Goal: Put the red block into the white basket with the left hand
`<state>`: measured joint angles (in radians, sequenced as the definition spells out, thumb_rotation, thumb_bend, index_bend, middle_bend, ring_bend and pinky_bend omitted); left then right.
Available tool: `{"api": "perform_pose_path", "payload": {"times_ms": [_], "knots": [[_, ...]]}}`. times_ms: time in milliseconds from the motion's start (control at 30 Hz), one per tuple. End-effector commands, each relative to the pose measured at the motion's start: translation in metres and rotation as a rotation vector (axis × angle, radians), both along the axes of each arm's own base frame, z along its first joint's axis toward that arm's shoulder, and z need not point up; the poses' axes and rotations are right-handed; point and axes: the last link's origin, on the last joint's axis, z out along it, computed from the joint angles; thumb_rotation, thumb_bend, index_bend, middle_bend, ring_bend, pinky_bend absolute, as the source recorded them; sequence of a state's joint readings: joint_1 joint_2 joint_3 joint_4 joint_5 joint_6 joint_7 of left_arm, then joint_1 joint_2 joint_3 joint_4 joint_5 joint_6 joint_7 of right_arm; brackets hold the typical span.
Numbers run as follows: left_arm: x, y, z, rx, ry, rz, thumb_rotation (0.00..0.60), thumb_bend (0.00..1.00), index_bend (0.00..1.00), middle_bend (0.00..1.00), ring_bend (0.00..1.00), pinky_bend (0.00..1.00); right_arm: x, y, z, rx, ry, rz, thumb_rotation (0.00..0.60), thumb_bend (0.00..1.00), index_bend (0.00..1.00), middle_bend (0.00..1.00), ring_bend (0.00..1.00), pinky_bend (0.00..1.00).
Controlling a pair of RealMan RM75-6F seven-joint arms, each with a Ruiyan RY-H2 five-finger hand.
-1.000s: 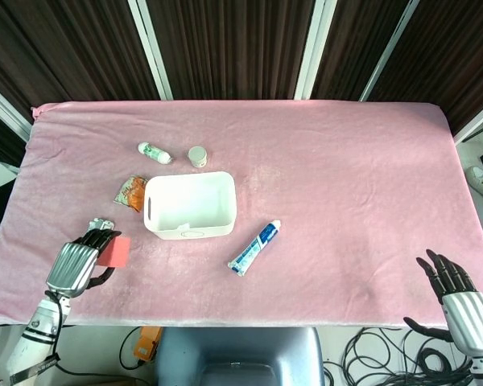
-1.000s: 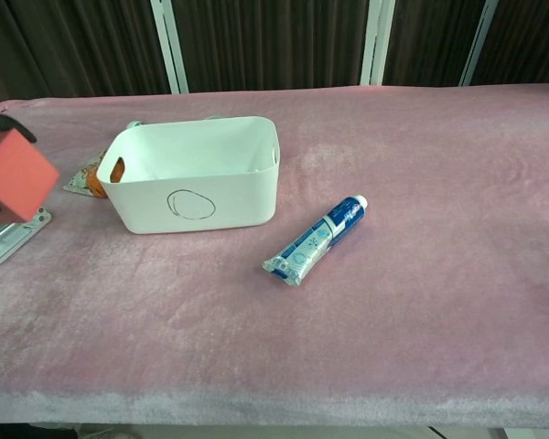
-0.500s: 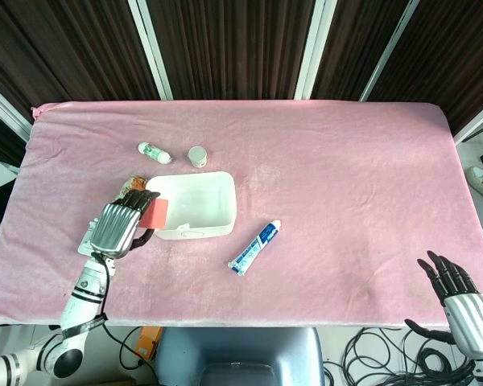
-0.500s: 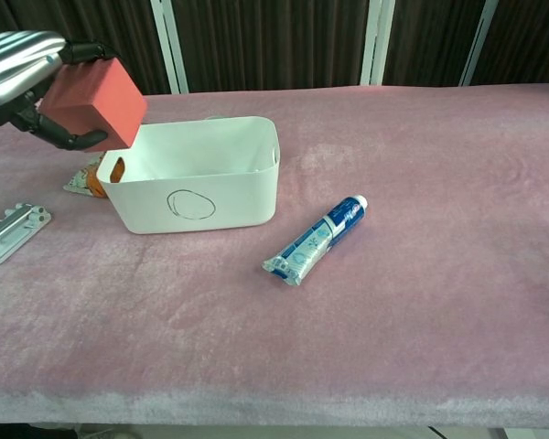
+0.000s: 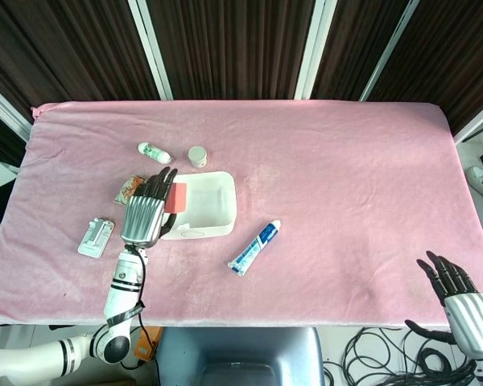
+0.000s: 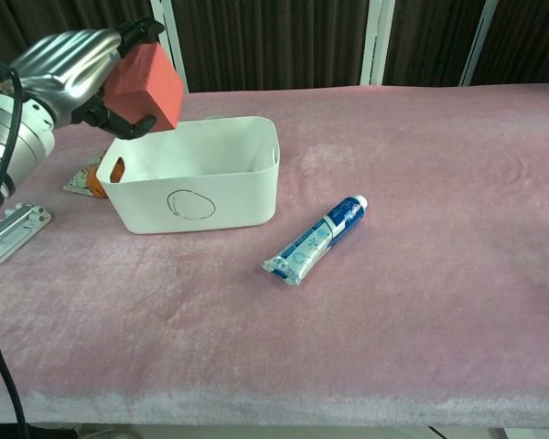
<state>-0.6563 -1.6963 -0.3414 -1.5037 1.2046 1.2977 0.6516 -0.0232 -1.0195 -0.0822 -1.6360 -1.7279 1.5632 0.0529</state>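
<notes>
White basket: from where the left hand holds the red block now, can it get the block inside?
Probably yes. The left hand holds the red block above the white basket's left end, whose top is open and uncovered.

Pink cloth (image 5: 346, 169) covering the table. Toothpaste tube (image 5: 254, 248), blue and white, lying diagonally, cap toward the far right. Small white bottle (image 5: 154, 152) with green band, on its side near the far left. Round white jar (image 5: 197, 156), just beside the bottle. Orange packet (image 5: 130, 190), partly hidden. Flat grey blister pack (image 5: 96, 238), near the left edge
</notes>
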Motion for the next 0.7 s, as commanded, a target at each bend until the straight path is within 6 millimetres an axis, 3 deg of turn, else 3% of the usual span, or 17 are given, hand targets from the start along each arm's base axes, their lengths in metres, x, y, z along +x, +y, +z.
{"api": "perform_pose_path", "payload": {"times_ms": [33, 267, 400, 567, 700], "knots": [[0.000, -0.002, -0.001, -0.033, -0.012, 0.014, 0.600, 0.35, 0.00, 0.00, 0.02, 0.25, 0.000, 0.000, 0.000, 0.000, 0.000, -0.001, 0.600, 0.10, 0.00, 0.00, 0.00, 0.23], [-0.005, -0.008, 0.006, -0.058, -0.023, 0.002, 0.600, 0.34, 0.00, 0.00, 0.00, 0.20, 0.000, -0.001, 0.000, 0.003, 0.002, -0.004, 0.600, 0.10, 0.00, 0.00, 0.00, 0.23], [-0.020, -0.022, 0.020, -0.064, -0.001, -0.010, 0.600, 0.34, 0.00, 0.00, 0.00, 0.19, 0.000, 0.000, 0.000, 0.004, 0.001, -0.003, 0.600, 0.10, 0.00, 0.00, 0.00, 0.23], [-0.065, -0.057, 0.051, -0.069, 0.018, 0.007, 0.600, 0.34, 0.00, 0.00, 0.00, 0.19, 0.000, -0.001, 0.000, 0.000, -0.001, -0.001, 0.600, 0.10, 0.00, 0.00, 0.00, 0.23], [-0.117, -0.092, 0.075, -0.070, 0.081, 0.052, 0.600, 0.34, 0.00, 0.00, 0.00, 0.17, 0.000, -0.002, -0.003, 0.006, 0.011, -0.006, 0.600, 0.10, 0.00, 0.00, 0.00, 0.23]]}}
